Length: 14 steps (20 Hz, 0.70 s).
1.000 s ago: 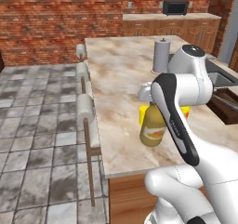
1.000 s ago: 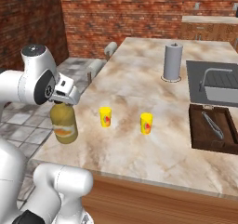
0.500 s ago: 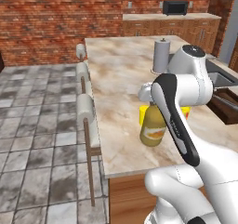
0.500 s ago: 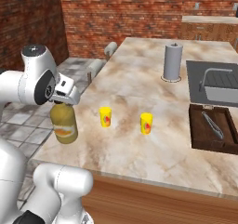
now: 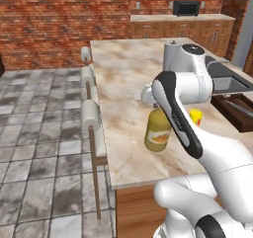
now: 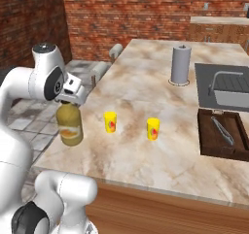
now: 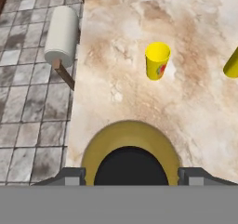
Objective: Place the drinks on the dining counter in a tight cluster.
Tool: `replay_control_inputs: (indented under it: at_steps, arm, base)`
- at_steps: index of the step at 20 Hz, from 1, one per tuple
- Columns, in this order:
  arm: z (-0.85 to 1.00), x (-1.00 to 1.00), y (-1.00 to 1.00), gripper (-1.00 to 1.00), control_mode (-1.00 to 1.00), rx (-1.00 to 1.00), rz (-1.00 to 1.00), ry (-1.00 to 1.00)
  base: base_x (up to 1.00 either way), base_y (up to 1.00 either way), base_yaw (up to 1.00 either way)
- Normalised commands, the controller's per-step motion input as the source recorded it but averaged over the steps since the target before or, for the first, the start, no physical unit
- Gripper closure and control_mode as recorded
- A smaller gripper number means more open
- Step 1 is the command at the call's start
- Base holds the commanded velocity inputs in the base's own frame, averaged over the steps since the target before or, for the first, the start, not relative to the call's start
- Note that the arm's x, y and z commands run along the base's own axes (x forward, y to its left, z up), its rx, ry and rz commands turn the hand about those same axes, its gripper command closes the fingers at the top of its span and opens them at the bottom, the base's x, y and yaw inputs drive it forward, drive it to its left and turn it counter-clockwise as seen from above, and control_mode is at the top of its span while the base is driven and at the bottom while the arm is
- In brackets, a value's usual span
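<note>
Writing is unreadable everywhere: the amber-yellow juice bottle wears a pale label with an orange patch, and the two yellow cups carry small red marks, too blurred to make out. The bottle stands on the dining counter near its front left edge, beside the stools. The gripper grips the bottle's black cap, fingers on either side; the fingertips themselves are cut off in the hand view

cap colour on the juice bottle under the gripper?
Black, on the amber-yellow juice bottle; hand view shows it best, straight from above.
</note>
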Motion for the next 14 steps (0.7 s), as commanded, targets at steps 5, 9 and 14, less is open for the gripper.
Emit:
replay_control_inputs:
  at_steps: [5,9,14]
  arm:
    - [-0.04,0.05,0.04,1.0,-1.0,0.0,0.0,-0.03]
    - [-0.41,0.01,0.15,1.0,-1.0,0.0,0.0,-0.01]
    - [-0.52,0.05,0.1,1.0,-1.0,0.0,0.0,0.0]
  base:
    - [0.0,0.0,0.0]
    - [0.0,0.0,0.0]
    - [0.0,0.0,0.0]
